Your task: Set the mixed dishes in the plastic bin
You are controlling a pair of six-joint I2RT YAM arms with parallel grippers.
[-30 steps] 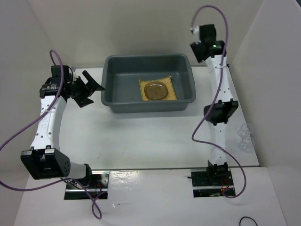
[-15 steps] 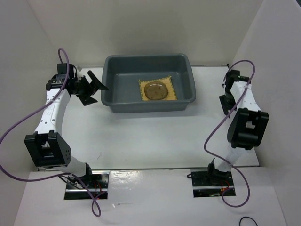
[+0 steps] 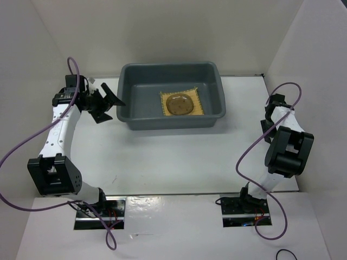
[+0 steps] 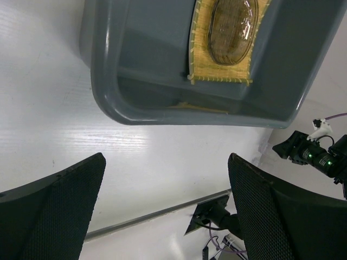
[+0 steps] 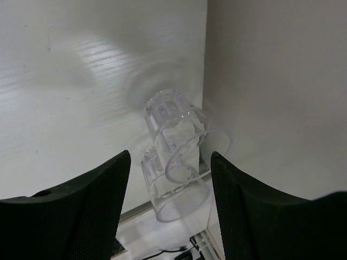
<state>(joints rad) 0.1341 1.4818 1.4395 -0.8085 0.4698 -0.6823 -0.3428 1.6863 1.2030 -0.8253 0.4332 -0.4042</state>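
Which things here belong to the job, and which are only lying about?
Job: bin; mat and dish, both already in it; two clear cups upright by the right wall.
Lying about: purple cables; black cord.

Nothing legible here — no text, label, brand, number or sign in any view.

The left arm (image 3: 58, 130) and right arm (image 3: 287, 149) I drive from afar are white links joined by blocky black joints, each trailing a looping purple cable (image 3: 239, 162). Their fingers (image 4: 54, 211) are black with a fine mesh texture. Each black base (image 3: 100, 213) shows red wiring, and a small green light (image 4: 327, 160) glows on the right wrist.
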